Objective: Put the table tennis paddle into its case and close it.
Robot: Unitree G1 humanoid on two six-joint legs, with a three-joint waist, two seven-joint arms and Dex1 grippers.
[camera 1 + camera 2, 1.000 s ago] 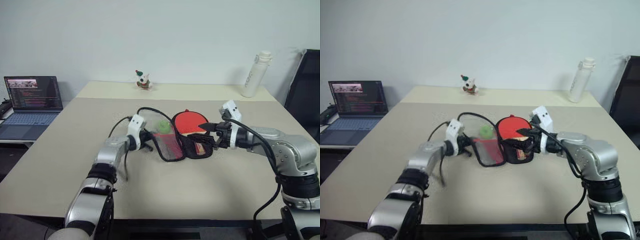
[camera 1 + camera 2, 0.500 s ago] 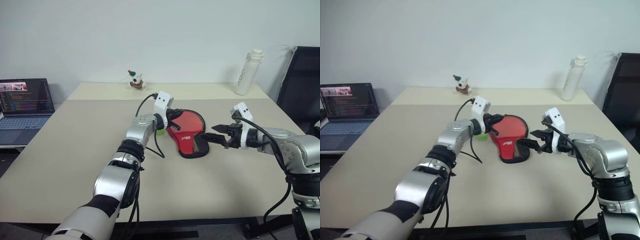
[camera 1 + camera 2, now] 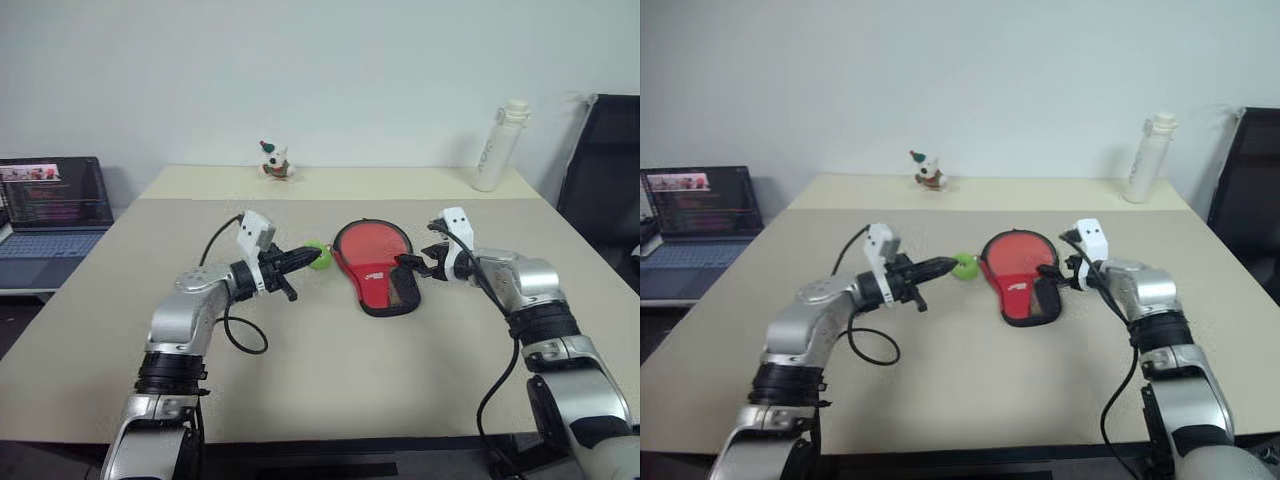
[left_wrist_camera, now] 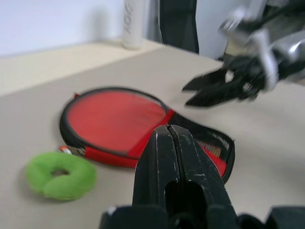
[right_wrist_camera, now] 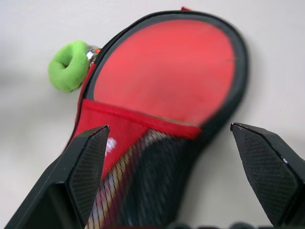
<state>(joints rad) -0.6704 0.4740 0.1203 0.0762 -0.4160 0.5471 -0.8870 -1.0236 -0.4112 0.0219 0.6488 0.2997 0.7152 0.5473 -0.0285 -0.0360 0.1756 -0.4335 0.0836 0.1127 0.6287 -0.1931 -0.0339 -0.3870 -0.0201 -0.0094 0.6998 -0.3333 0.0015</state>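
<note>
The case (image 3: 375, 268) lies flat mid-table (image 3: 330, 380) between both grippers. Left gripper (image 3: 303, 259) clenched empty, level; right gripper (image 3: 412, 263) released, jaws wide beside the case's edge.

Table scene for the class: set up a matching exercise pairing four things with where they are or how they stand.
Things:
1. left gripper
2. right gripper
3. green ring
4. white bottle

States:
A. standing at the table's far edge
B. fingers spread wide over the case
C. lying beside the case
D. fingers shut, empty

Pairs: 1-D, 2-B, 3-C, 4-A
</note>
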